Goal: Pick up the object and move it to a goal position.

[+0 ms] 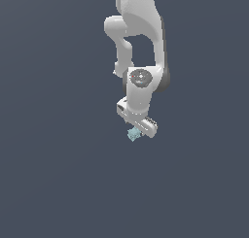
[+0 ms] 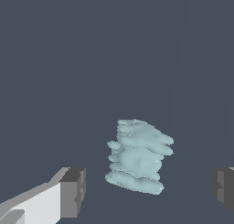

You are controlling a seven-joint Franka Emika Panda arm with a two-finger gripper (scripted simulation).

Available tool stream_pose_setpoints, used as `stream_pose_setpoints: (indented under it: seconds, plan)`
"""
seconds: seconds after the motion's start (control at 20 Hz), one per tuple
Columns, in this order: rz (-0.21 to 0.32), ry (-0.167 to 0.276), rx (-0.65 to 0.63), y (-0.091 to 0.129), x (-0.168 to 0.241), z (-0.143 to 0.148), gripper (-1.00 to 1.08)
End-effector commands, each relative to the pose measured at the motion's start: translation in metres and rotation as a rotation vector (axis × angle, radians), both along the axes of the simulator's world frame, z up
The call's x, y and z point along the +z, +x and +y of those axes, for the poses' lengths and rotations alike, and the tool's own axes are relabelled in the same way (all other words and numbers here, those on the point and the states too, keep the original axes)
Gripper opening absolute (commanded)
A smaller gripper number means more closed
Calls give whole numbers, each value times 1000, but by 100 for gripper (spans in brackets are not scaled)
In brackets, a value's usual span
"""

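Teal object (image 2: pixel 138 157) sits between your spread, untouching fingers (image 2: pixel 73 191), just under the gripper (image 1: pixel 137 130) — you're at the grasp step, so close squarely before lifting toward goal.

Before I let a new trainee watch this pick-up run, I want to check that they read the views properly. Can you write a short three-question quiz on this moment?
1. True or false: the gripper has closed on the pale blue lump.
2. In the wrist view, where does the lump lie relative to the fingers?
A. Between them, touching neither
B. Outside both
C. Pressed against one
3. In the exterior view, what shows just below the gripper?

Key
1. False: it is open, with gaps on both sides.
2. A
3. The pale blue lump.
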State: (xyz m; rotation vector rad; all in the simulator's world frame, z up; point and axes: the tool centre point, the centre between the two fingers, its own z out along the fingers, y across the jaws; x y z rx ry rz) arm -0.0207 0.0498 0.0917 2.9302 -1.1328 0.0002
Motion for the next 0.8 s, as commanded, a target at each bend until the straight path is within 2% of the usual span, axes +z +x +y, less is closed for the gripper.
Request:
stream_pose_setpoints:
  seconds: [0.0, 0.3, 0.75]
  plan:
    - [0, 0, -11, 0, -1, 0, 100]
    - [0, 0, -8, -1, -6, 0, 100]
    - [0, 0, -11, -2, -45, 0, 100]
